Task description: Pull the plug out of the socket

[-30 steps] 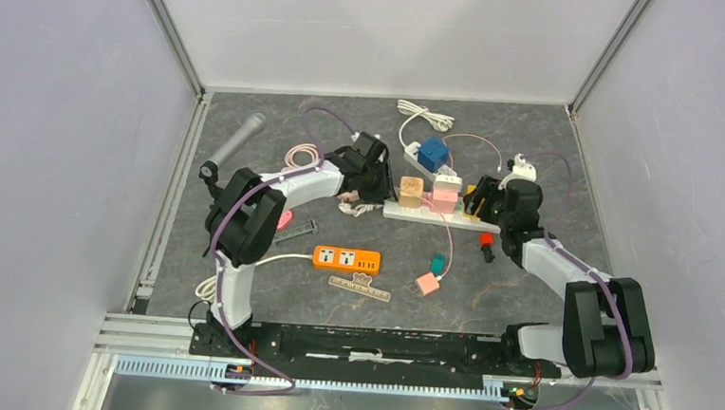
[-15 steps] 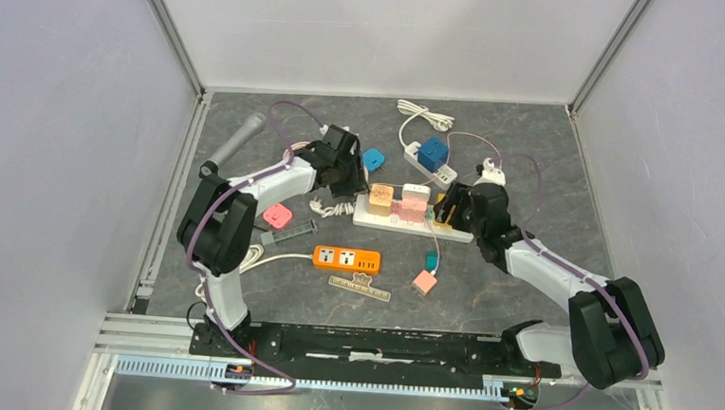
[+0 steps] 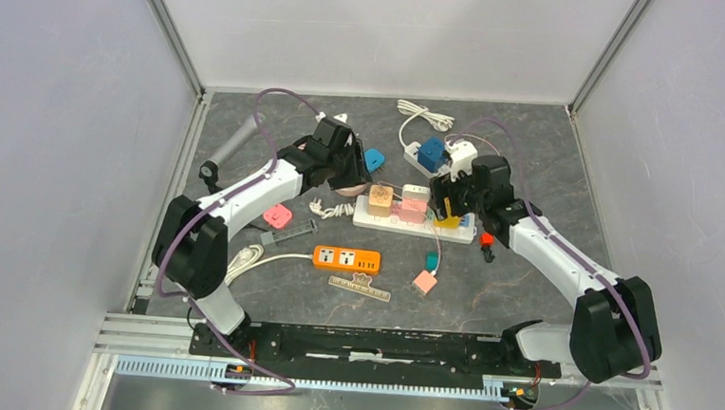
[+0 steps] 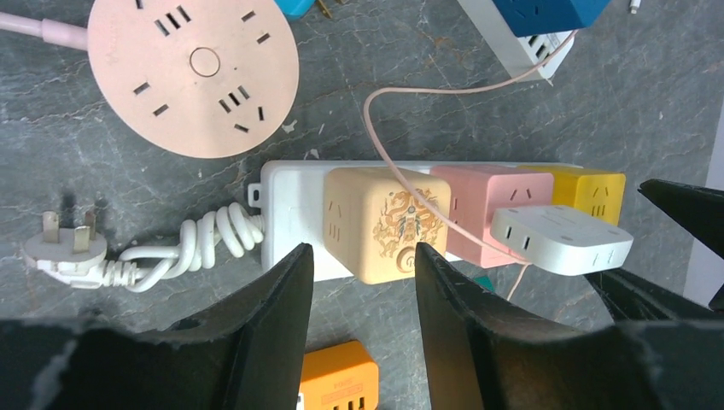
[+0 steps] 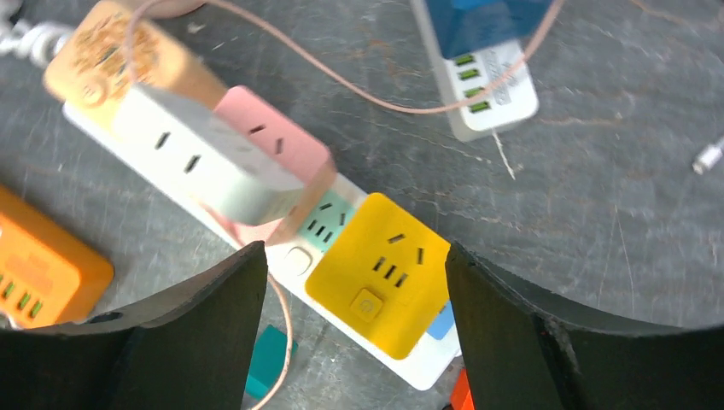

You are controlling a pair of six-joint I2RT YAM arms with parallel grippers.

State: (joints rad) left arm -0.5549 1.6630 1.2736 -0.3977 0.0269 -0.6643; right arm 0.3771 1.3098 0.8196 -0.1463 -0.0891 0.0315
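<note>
The right gripper (image 5: pixel 350 265) stands wide apart and empty, with the yellow plug (image 5: pixel 384 290) directly beneath it, seated in the white power strip (image 4: pixel 286 213). The left gripper (image 4: pixel 363 256), also apart and empty, hovers over the tan plug (image 4: pixel 384 222). Nothing is pulled yet; gripping and lifting remain.

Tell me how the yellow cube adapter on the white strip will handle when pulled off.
The yellow adapter looks like rigid, smooth plastic: it likely won't flex but may slip in a grip. It is plugged into the white power strip, which seems loose, so the strip will probably lift with it unless held down. Being boxy, it should not roll.
</note>
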